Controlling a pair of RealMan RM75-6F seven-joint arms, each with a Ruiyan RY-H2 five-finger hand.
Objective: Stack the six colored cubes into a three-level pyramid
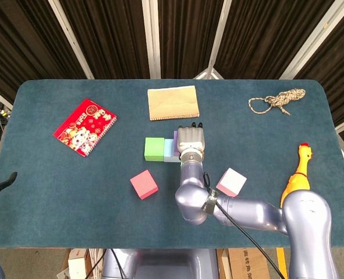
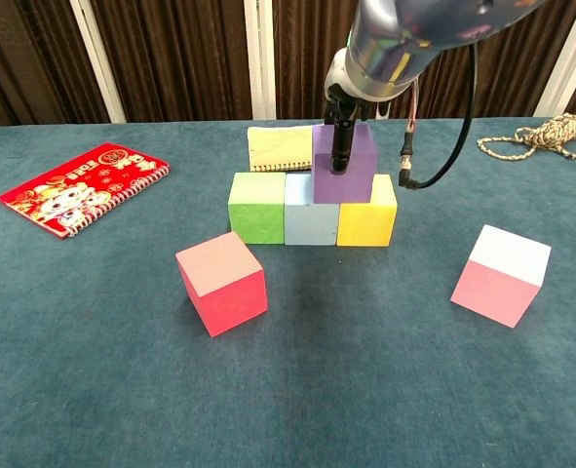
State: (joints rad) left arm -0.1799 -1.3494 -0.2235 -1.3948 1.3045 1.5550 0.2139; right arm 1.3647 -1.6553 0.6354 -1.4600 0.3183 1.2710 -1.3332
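You are holding the purple cube (image 2: 344, 164) in your right hand (image 1: 191, 140); a dark finger (image 2: 340, 146) is running down its front face, and the grip behind it is hidden. The cube is sitting on the base row, straddling the seam between the light blue cube (image 2: 311, 218) and the yellow cube (image 2: 367, 216), with the green cube (image 2: 257, 207) closing the row on the left. Whether it is bearing fully on them cannot be told.

Handling, as a judgement: these cubes are looking light and rigid, probably foam or painted wood, with matte faces that should not be slipping. Opposite flat faces are the place to grip, near mid-height, keeping the lower edges free for seating.

Orientation: a cube has no long axis. The purple one is standing square, faces roughly parallel to the row, top level.

The red cube (image 2: 221, 283) is lying in front of the row, turned slightly. The pink cube (image 2: 501, 274) is lying well apart on the right, also turned.

Your left hand (image 1: 7, 181) is only just showing at the table's left edge; its fingers cannot be judged.
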